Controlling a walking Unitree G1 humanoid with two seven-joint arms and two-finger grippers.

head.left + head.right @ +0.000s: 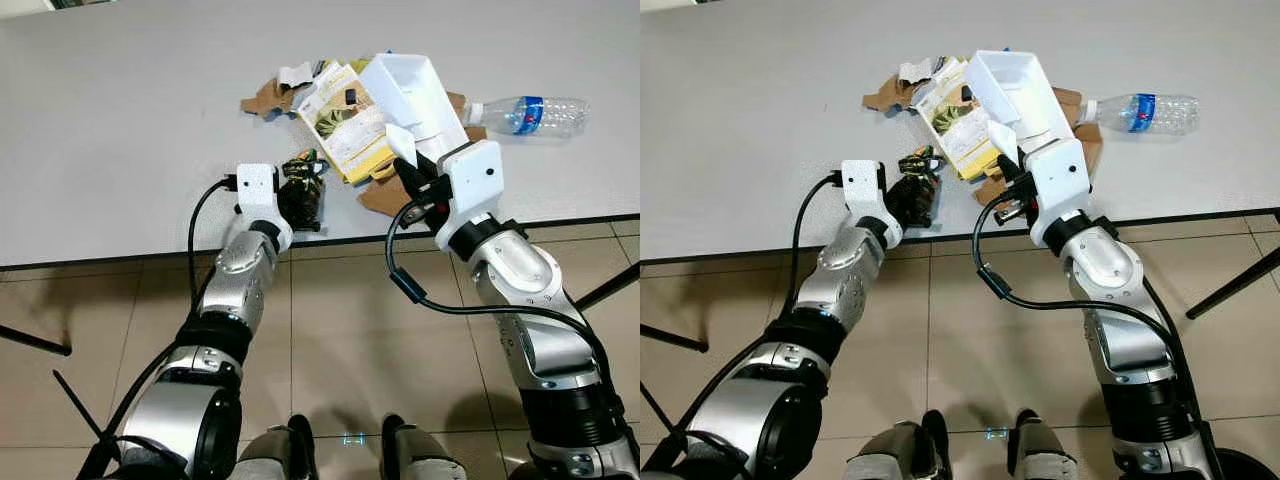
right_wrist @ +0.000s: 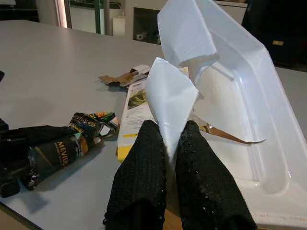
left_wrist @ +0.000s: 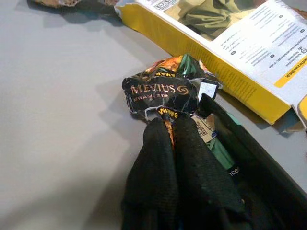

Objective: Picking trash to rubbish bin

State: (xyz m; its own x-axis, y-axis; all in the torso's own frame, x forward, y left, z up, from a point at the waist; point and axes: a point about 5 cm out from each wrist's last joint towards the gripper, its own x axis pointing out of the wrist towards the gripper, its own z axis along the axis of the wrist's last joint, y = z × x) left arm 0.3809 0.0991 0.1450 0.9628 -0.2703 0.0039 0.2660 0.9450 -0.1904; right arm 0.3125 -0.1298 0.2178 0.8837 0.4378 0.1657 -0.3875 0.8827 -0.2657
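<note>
A crumpled black cigarette pack (image 3: pixel 163 91) lies near the table's front edge, and my left gripper (image 3: pixel 171 125) is shut on it; it also shows from above as the black pack (image 1: pixel 303 188). My right gripper (image 2: pixel 169 129) is shut on a torn corner flap of a white plastic tray (image 2: pixel 240 96). The tray (image 1: pixel 410 90) stands tilted over the trash pile, above my right gripper (image 1: pixel 405 165). A flattened yellow-edged carton (image 1: pixel 345 125) lies between the two grippers.
Brown cardboard scraps (image 1: pixel 265 98) and torn paper lie behind the carton. A plastic water bottle (image 1: pixel 530 115) with a blue label lies on its side at the right. The grey table (image 1: pixel 120 130) ends at its front edge just behind my wrists, with tiled floor (image 1: pixel 340 330) below.
</note>
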